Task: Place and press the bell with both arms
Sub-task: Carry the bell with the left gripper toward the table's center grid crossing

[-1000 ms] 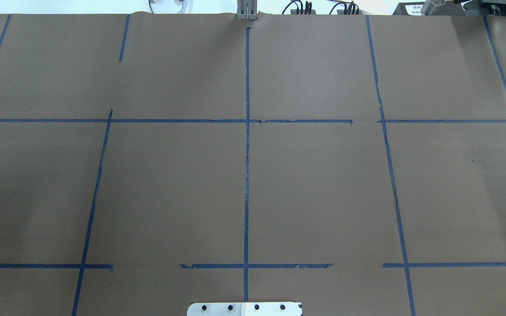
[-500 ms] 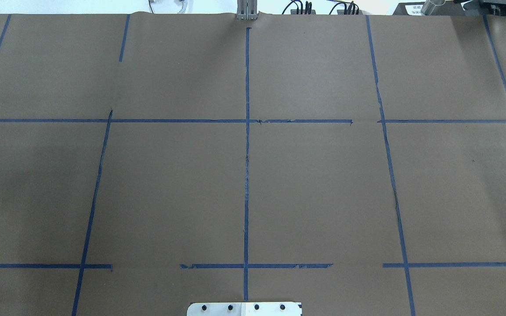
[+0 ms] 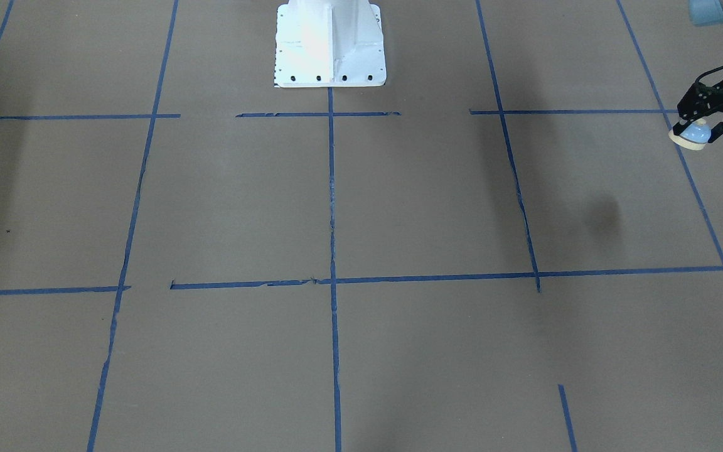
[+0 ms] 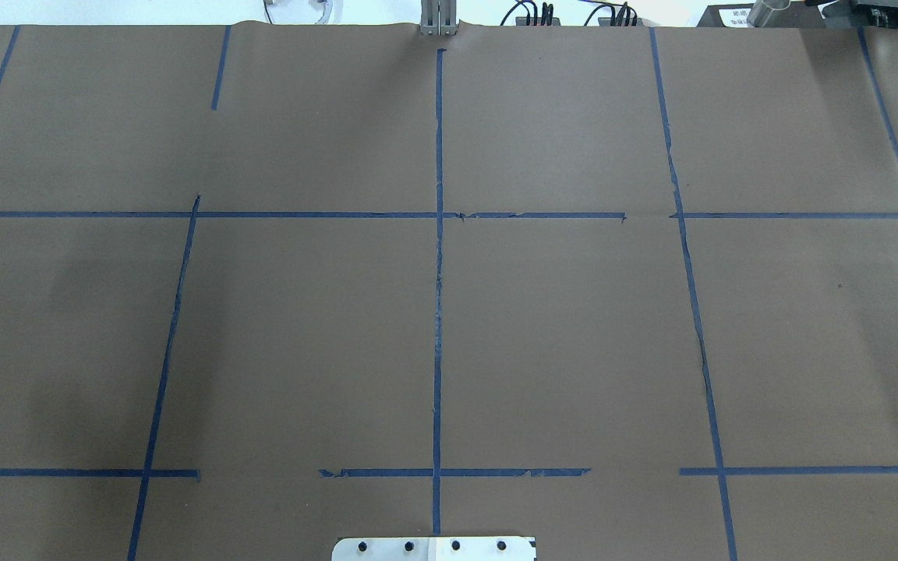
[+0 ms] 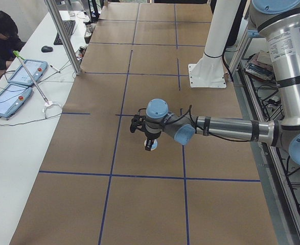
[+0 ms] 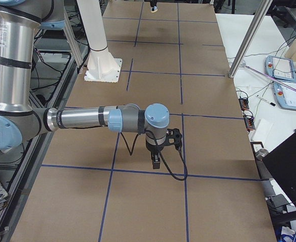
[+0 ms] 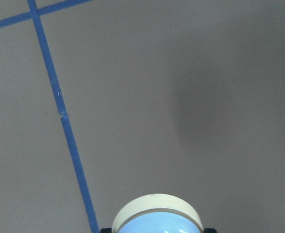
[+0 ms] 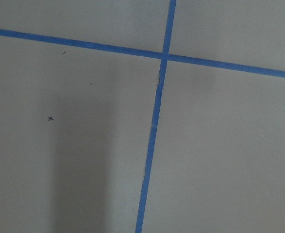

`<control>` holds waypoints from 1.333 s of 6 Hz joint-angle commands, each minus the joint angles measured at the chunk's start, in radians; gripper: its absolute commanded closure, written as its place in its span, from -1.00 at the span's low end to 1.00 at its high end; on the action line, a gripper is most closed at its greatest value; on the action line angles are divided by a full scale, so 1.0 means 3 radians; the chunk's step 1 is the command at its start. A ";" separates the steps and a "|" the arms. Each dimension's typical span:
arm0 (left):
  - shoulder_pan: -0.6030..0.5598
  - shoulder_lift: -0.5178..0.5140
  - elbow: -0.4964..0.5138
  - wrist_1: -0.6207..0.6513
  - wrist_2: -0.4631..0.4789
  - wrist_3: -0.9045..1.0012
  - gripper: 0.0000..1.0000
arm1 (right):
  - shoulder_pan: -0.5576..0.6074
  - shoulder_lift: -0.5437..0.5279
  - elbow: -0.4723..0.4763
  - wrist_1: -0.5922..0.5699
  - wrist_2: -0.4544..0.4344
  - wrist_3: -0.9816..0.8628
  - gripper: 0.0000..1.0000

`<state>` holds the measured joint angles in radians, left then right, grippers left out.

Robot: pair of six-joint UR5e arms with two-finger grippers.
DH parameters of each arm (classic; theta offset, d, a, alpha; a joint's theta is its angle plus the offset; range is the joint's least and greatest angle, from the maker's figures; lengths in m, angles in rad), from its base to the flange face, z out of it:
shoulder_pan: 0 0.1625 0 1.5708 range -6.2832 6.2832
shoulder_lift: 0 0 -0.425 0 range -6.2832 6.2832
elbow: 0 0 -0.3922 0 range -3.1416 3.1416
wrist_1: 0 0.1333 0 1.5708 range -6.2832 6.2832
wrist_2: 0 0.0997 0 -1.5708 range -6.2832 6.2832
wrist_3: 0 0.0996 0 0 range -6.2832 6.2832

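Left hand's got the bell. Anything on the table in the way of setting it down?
Nothing visible. The left hand grips the bell, apparently raised. The table below it and toward the middle shows only blue tape lines and shadows.

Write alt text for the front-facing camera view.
At the right edge, the left gripper grips the small light-blue bell. The rest is a brown paper-covered table gridded with blue tape, the white pedestal at top centre.
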<state>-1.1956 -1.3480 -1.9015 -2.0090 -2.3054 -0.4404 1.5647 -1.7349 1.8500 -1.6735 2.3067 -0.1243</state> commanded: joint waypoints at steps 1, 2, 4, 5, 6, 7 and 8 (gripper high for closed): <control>0.0297 -0.1054 0.0008 0.0974 0.0005 -0.0498 0.99 | 0.0000 0.0000 0.0000 -0.0005 0.0001 0.0005 -1.00; 0.0628 -0.1637 0.0064 0.1471 0.0015 -0.0860 0.97 | 0.0000 0.0005 -0.0005 0.0000 0.0001 0.0005 -1.00; 0.1455 -0.2645 0.0607 0.1711 0.0640 -0.2063 0.97 | 0.0000 0.0010 -0.0020 -0.0005 0.0001 0.0005 -1.00; 0.1672 -0.3131 0.1077 0.1666 0.0907 -0.2394 0.98 | 0.0000 0.0010 -0.0025 -0.0005 0.0001 0.0030 -1.00; 0.1781 -0.3698 0.1674 0.1655 0.0935 -0.2701 0.98 | 0.0000 0.0010 -0.0031 -0.0005 0.0001 0.0041 -1.00; 0.1802 -0.4017 0.2105 0.1468 0.0935 -0.2881 1.00 | 0.0000 0.0010 -0.0031 -0.0005 0.0001 0.0046 -1.00; 0.1868 -0.4137 0.2373 0.1228 0.0976 -0.2944 1.00 | 0.0000 0.0010 -0.0031 -0.0005 0.0001 0.0046 -1.00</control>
<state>-0.6538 -2.5293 -1.2877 -1.5781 -2.0233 -1.2904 1.5647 -1.7319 1.8409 -1.6751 2.3071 -0.1112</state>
